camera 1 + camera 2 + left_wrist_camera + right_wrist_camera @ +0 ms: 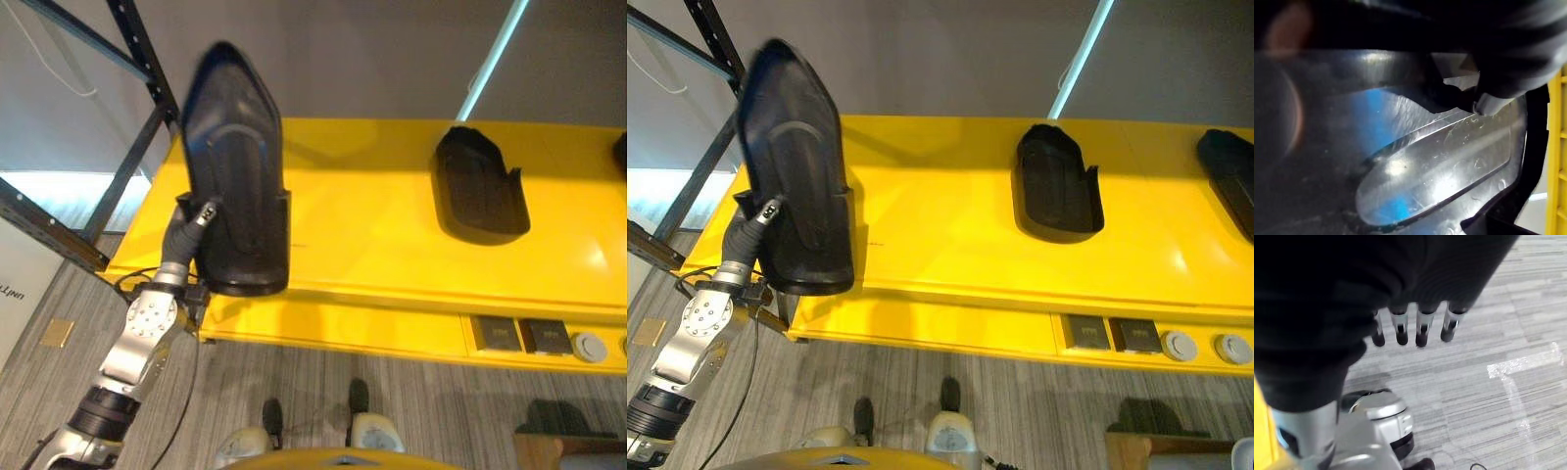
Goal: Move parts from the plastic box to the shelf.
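A long black moulded part (235,166) stands upright over the left end of the yellow shelf (372,245), its lower end at the shelf's front edge. My left hand (191,230) grips it from the left side and behind; in the left wrist view the part's glossy surface (1425,171) lies close under the hand. A second black part (478,186) lies flat on the shelf further right. A third black part (1229,181) lies at the shelf's right end. My right hand (1422,328) hangs over the floor, fingers straight and holding nothing.
A dark metal rack frame (127,166) rises at the left, beside the shelf's end. Two dark square panels (519,335) and round knobs (590,347) lie on a lower level, below the shelf's front edge. A brown box corner (568,446) shows at the lower right. Grey carpet lies below.
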Motion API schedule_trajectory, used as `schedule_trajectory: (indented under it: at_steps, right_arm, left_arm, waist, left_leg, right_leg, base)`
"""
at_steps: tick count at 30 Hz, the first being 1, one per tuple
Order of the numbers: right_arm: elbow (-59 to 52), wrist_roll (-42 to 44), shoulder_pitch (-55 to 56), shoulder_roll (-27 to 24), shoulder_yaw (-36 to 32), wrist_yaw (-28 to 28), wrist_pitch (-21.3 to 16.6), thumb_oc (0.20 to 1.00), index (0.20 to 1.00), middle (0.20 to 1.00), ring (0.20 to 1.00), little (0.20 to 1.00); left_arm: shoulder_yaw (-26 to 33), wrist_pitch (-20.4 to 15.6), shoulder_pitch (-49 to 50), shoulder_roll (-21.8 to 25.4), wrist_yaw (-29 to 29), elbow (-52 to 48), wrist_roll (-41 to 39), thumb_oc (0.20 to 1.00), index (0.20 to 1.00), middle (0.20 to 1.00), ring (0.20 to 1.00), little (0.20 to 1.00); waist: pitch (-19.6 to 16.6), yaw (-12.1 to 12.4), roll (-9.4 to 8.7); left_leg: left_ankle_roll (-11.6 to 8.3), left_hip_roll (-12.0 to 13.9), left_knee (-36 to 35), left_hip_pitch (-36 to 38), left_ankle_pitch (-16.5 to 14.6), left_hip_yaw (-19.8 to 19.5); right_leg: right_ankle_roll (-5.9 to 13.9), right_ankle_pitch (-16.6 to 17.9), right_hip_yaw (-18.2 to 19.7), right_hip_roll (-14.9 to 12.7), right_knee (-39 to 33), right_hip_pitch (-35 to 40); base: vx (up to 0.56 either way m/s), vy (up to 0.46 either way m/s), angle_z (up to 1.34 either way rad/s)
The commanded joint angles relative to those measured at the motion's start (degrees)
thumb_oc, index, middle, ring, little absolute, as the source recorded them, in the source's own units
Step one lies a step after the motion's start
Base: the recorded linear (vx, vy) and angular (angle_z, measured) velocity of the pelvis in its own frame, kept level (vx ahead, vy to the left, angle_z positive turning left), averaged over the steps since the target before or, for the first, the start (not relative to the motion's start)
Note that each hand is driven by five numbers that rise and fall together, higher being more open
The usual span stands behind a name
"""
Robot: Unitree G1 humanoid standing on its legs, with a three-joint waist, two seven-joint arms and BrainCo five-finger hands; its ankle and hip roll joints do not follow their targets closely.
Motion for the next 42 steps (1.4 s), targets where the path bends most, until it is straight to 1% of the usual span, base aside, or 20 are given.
schedule_trajectory:
  at_steps: [1, 2, 3, 6, 7, 8, 11, 13, 19, 25, 29, 30, 31, 32, 34, 35, 36, 37, 38, 42]
  right_arm:
    - [-0.12, 2.7, -1.89, -0.94, 1.44, 2.62, 1.32, 1.0, 1.0, 1.0, 1.0, 1.0]
    - [-0.33, 3.13, -2.61, -2.08, 0.78, 3.15, 1.92, 1.0, 1.0, 1.0, 1.0, 1.0]
    - [-0.61, 1.65, -3.11, -2.76, 0.38, 4.2, 2.28, 1.0, 1.0, 1.0, 1.0, 1.0]
    - [-1.5, -1.43, -3.73, -3.27, 1.22, 5.82, 2.46, 1.0, 1.0, 1.0, 1.0, 1.0]
    - [-1.72, -1.6, -3.83, -3.23, 1.56, 5.99, 2.58, 1.0, 1.0, 1.0, 1.0, 1.0]
    - [-2.54, -1.94, -3.86, -3.57, 2.2, 6.2, 3.01, 1.0, 1.0, 1.0, 1.0, 1.0]
    - [-3.56, -3.74, -3.65, -3.99, 3.35, 5.03, 3.11, 1.0, 1.0, 1.0, 1.0, 1.0]
    - [-3.68, -3.67, -3.73, -4.57, 3.67, 5.47, 3.51, 1.0, 1.0, 1.0, 1.0, 1.0]
    - [-3.82, -3.31, -4.57, -6.63, 3.56, 6.21, 3.33, 1.0, 1.0, 1.0, 1.0, 1.0]
    - [-4.61, -3.83, -5.31, -7.29, 4.39, 6.56, 2.98, 1.0, 1.0, 1.0, 1.0, 1.0]
    - [-5.17, -3.75, -6.3, -7.56, 5.49, 6.83, 3.13, 1.0, 1.0, 1.0, 1.0, 1.0]
    - [-5.25, -3.6, -6.48, -7.55, 5.65, 6.8, 3.24, 1.0, 1.0, 1.0, 1.0, 1.0]
    - [-5.38, -3.17, -6.79, -7.52, 5.92, 6.67, 3.44, 1.0, 1.0, 1.0, 1.0, 1.0]
    - [-5.39, -2.41, -7.25, -7.46, 6.22, 6.44, 3.68, 1.0, 1.0, 1.0, 1.0, 1.0]
    - [-5.48, -1.84, -7.41, -7.46, 6.37, 6.27, 3.85, 1.0, 1.0, 1.0, 1.0, 1.0]
    - [-5.41, -1.64, -7.49, -7.42, 6.38, 6.31, 3.84, 1.0, 1.0, 1.0, 1.0, 1.0]
    - [-5.33, -1.69, -7.55, -7.38, 6.32, 6.4, 3.77, 1.0, 1.0, 1.0, 1.0, 1.0]
    - [-5.54, -2.84, -7.78, -7.29, 6.62, 5.92, 4.53, 1.0, 1.0, 1.0, 1.0, 1.0]
    - [-5.51, -3.23, -7.8, -7.28, 6.63, 5.79, 4.57, 1.0, 1.0, 1.0, 1.0, 1.0]
    - [-4.98, -4.27, -8.58, -6.74, 8.25, 4.02, 4.07, 1.0, 1.0, 1.0, 1.0, 1.0]
  left_arm:
    - [4.29, 1.66, -6.74, 1.02, -1.44, -4.22, -2.4, 0.2, 0.2, 0.2, 0.2, 0.2]
    - [4.4, 3.26, -7.77, 1.65, -3.69, -3.82, -5.7, 0.2, 0.2, 0.2, 0.2, 0.2]
    - [4.46, 3.93, -8.6, 2.3, -5.1, -3.66, -4.78, 0.2, 0.2, 0.2, 0.2, 0.2]
    - [4.6, 7.49, -11.51, 4.87, -5.86, -1.63, -6.75, 0.2, 0.2, 0.2, 0.2, 0.2]
    - [4.57, 7.74, -12.2, 5.35, -6.06, -0.68, -7.19, 0.2, 0.2, 0.2, 0.2, 0.2]
    - [5.3, 9.22, -13.56, 7.05, -6.9, 2.58, -7.83, 0.2, 0.2, 0.2, 0.2, 0.2]
    - [5.72, 11.17, -16.29, 9.19, -8.7, 9.33, -9.32, 0.2, 0.2, 0.2, 0.2, 0.2]
    - [5.41, 12.78, -18.14, 10.43, -9.38, 13.54, -8.15, 0.2, 0.2, 0.2, 0.2, 0.2]
    - [3.96, 14.4, -22.1, 12.76, -10.47, 22.47, -9.31, 0.2, 0.2, 0.2, 0.2, 0.2]
    - [2.12, 15.3, -23.8, 11.9, -9.42, 27.67, -8.79, 0.2, 0.2, 0.2, 0.2, 0.2]
    - [0.66, 16.17, -25.69, 11.29, -8.31, 30.53, -7.26, 0.2, 0.2, 0.2, 0.2, 0.2]
    - [0.49, 16.51, -25.92, 11.31, -8.04, 30.67, -7.26, 0.307, 0.307, 0.307, 0.307, 0.307]
    - [0.18, 17.16, -26.29, 11.29, -7.02, 30.96, -7.19, 0.881, 0.881, 0.881, 0.881, 0.881]
    - [-0.34, 17.43, -27.01, 11.21, -5.64, 31.99, -6.22, 1.0, 1.0, 1.0, 1.0, 1.0]
    - [-0.67, 18.19, -27.72, 11.52, -4.71, 32.87, -4.16, 1.0, 1.0, 1.0, 1.0, 1.0]
    - [-1.09, 19.71, -28.21, 11.87, -3.54, 33.33, -0.53, 1.0, 1.0, 1.0, 1.0, 1.0]
    - [-1.46, 20.88, -28.42, 12.2, -2.78, 33.49, 0.61, 1.0, 1.0, 1.0, 1.0, 1.0]
    - [-2.56, 21.43, -29.12, 13.52, -0.48, 34.01, 4.94, 1.0, 1.0, 1.0, 1.0, 1.0]
    - [-2.59, 21.56, -29.26, 13.67, -0.19, 34.08, 5.51, 1.0, 1.0, 1.0, 1.0, 1.0]
    - [-4.89, 24.62, -32.24, 15.67, 2.67, 32.9, 14.53, 1.0, 1.0, 1.0, 1.0, 1.0]
  waist:
    - [-0.17, -0.35, 0.92]
    - [0.32, -0.58, 1.52]
    - [0.66, -0.87, 1.92]
    - [1.29, -1.67, 2.59]
    - [1.37, -1.82, 2.66]
    - [1.66, -2.35, 2.82]
    - [1.98, -3.43, 3.0]
    - [2.57, -4.22, 3.12]
    - [4.44, -5.45, 3.75]
    - [6.19, -6.43, 4.2]
    - [7.2, -6.84, 4.03]
    - [7.32, -6.85, 3.99]
    - [7.53, -6.85, 3.95]
    - [7.78, -6.9, 3.89]
    - [7.88, -6.95, 3.88]
    - [7.94, -7.0, 3.87]
    - [7.98, -7.02, 3.86]
    - [7.94, -6.92, 3.74]
    - [7.91, -6.91, 3.73]
    - [7.34, -6.49, 3.53]
  left_leg:
    - [0.2, 0.56, -0.01, -3.84, 0.23, 0.16]
    - [0.02, 0.18, -0.01, -4.66, 0.42, 0.51]
    - [-0.05, 0.04, -0.01, -5.18, 0.5, 0.88]
    - [-0.2, -0.18, -0.01, -6.18, 0.79, 1.52]
    - [-0.2, -0.21, -0.01, -6.35, 0.86, 1.63]
    - [-0.2, -0.03, -0.01, -6.6, 0.94, 2.0]
    - [-0.32, 0.24, -0.01, -6.76, 0.99, 2.68]
    - [-0.5, 0.55, -0.01, -7.0, 1.11, 3.3]
    - [-0.85, 1.12, -0.01, -7.71, 1.32, 3.96]
    - [-1.22, 1.48, -0.01, -8.01, 1.36, 4.33]
    - [-1.6, 1.92, -0.01, -8.76, 1.67, 4.5]
    - [-1.64, 1.98, -0.01, -8.88, 1.71, 4.52]
    - [-1.72, 2.08, -0.01, -9.02, 1.79, 4.52]
    - [-1.81, 2.24, -0.01, -9.17, 1.88, 4.48]
    - [-1.91, 2.38, -0.01, -9.27, 1.93, 4.52]
    - [-1.94, 2.47, -0.01, -9.27, 1.97, 4.51]
    - [-1.98, 2.55, -0.01, -9.26, 2.03, 4.52]
    - [-2.08, 2.62, -0.01, -9.13, 2.1, 4.44]
    - [-2.09, 2.64, -0.01, -9.06, 2.12, 4.45]
    - [-2.19, 2.95, -0.01, -8.39, 2.2, 4.33]
  right_leg:
    - [0.25, -2.41, 2.07, 0.86, 1.02, -1.39]
    - [0.36, -2.26, 2.12, 0.65, 0.68, -2.07]
    - [0.41, -2.15, 2.27, 0.56, 0.46, -2.54]
    - [0.55, -1.84, 2.97, 0.48, 0.3, -3.58]
    - [0.59, -1.8, 3.17, 0.49, 0.3, -3.77]
    - [0.5, -1.87, 3.62, 0.53, 0.37, -4.12]
    - [0.43, -1.93, 4.27, 0.44, 0.45, -4.55]
    - [0.4, -1.99, 4.85, 0.27, 0.66, -4.96]
    - [0.73, -1.94, 5.7, -0.87, 1.08, -5.96]
    - [0.74, -1.96, 6.19, -1.13, 1.18, -6.64]
    - [0.54, -1.87, 6.56, -0.71, 0.88, -7.32]
    - [0.5, -1.86, 6.59, -0.64, 0.84, -7.4]
    - [0.45, -1.83, 6.62, -0.52, 0.77, -7.52]
    - [0.39, -1.83, 6.66, -0.32, 0.68, -7.63]
    - [0.35, -1.86, 6.68, -0.17, 0.56, -7.66]
    - [0.32, -1.87, 6.68, -0.08, 0.51, -7.64]
    - [0.31, -1.85, 6.69, -0.02, 0.52, -7.61]
    - [0.33, -1.93, 6.56, 0.11, 0.44, -7.35]
    - [0.31, -1.94, 6.54, 0.15, 0.42, -7.27]
    - [0.11, -2.14, 6.08, 0.38, 0.29, -6.15]
  base:
    - [-0.03, 0.055, 0.01]
    - [-0.03, 0.063, -0.04]
    - [-0.04, 0.073, -0.04]
    - [0.0, 0.054, -0.04]
    - [0.04, 0.059, -0.01]
    - [0.05, 0.053, -0.04]
    - [0.06, 0.053, -0.07]
    - [0.02, 0.063, -0.17]
    - [-0.01, 0.045, -0.12]
    - [0.0, 0.016, -0.04]
    - [-0.01, -0.004, 0.0]
    - [-0.04, -0.019, -0.01]
    - [-0.04, -0.029, -0.02]
    - [-0.04, -0.032, -0.02]
    - [0.0, 0.0, 0.0]
    - [0.0, 0.0, 0.0]
    - [-0.02, -0.037, 0.0]
    - [-0.01, -0.031, 0.0]
    - [-0.01, -0.036, -0.01]
    - [-0.01, -0.048, 0.01]
